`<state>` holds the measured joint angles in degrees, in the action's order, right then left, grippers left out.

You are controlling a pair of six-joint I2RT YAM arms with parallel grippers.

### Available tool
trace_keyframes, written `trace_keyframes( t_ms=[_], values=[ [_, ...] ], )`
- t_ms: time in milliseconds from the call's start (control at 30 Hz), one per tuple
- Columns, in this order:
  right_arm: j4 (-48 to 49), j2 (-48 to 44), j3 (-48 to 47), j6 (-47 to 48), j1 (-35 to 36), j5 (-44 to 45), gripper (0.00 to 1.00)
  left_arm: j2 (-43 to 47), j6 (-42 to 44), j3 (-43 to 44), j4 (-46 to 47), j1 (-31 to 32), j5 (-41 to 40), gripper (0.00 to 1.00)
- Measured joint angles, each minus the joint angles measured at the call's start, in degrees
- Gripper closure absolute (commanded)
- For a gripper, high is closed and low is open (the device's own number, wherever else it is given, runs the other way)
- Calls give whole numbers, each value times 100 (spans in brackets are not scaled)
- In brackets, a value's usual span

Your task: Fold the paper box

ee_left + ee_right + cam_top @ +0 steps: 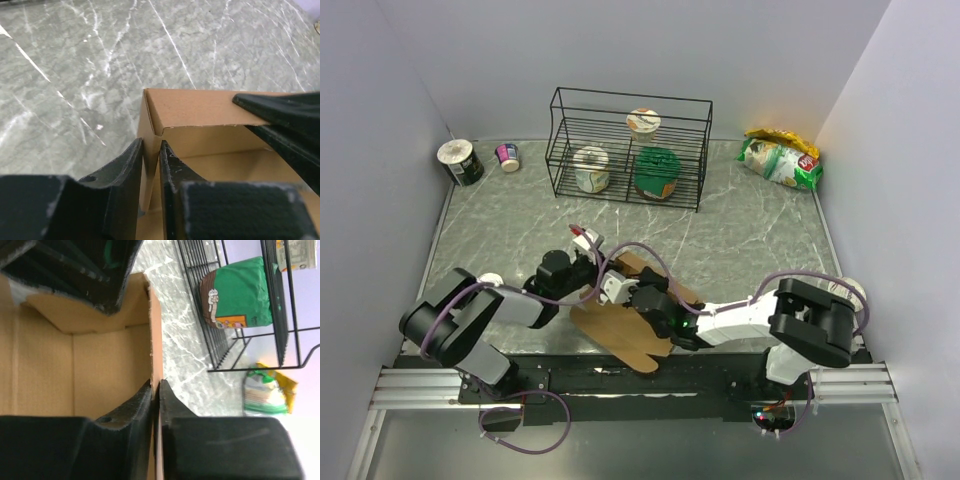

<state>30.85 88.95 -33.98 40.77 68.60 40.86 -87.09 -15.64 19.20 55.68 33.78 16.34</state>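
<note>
The paper box (pixel 630 335) is plain brown cardboard, partly folded, lying at the near middle of the table with walls raised at its far end. My left gripper (pixel 588 272) is shut on a raised side wall of the paper box (pixel 150 150), one finger inside and one outside, near a corner. My right gripper (pixel 642 292) is shut on another raised wall of the paper box (pixel 155 340), pinching its edge. In the left wrist view the right gripper's black fingers (pixel 285 112) reach over the far wall.
A black wire rack (pixel 630 148) at the back holds cups and a green container (pixel 657 172). A dark tub with a white lid and a small cup (pixel 508 157) lie back left. A snack bag (pixel 780 158) lies back right. Grey walls enclose the table.
</note>
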Motion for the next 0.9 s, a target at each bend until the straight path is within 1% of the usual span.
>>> trace_keyframes(
  t_ms=[67, 100, 167, 300, 367, 400, 600, 800, 900],
  values=[
    [-9, -160, 83, -142, 15, -107, 68, 74, 42, -66, 4, 138, -109, 87],
    [-11, -267, 142, -216, 15, -155, 60, 114, 57, -101, 11, 214, -146, 90],
    [-46, -446, 208, -363, 22, -216, 56, 181, 98, -166, 13, 345, -243, 92],
    [-181, -855, 264, -656, 4, -304, 42, 321, 195, -271, 15, 634, -575, 98],
    [-227, -1132, 326, -831, -11, -363, 39, 382, 256, -286, 26, 778, -754, 99],
    [-267, -1266, 365, -909, -17, -391, 36, 400, 282, -286, 48, 850, -857, 99],
    [-586, -2100, 761, -1606, -28, -391, 27, 376, 341, -323, 175, 1272, -1368, 99],
    [-1274, -3484, 1093, -2734, -122, -291, 26, 35, 378, -245, 348, 1740, -2138, 99],
    [-1353, -4140, 1093, -3180, -199, -302, 26, -111, 463, -79, 319, 1987, -2551, 99]
  ],
)
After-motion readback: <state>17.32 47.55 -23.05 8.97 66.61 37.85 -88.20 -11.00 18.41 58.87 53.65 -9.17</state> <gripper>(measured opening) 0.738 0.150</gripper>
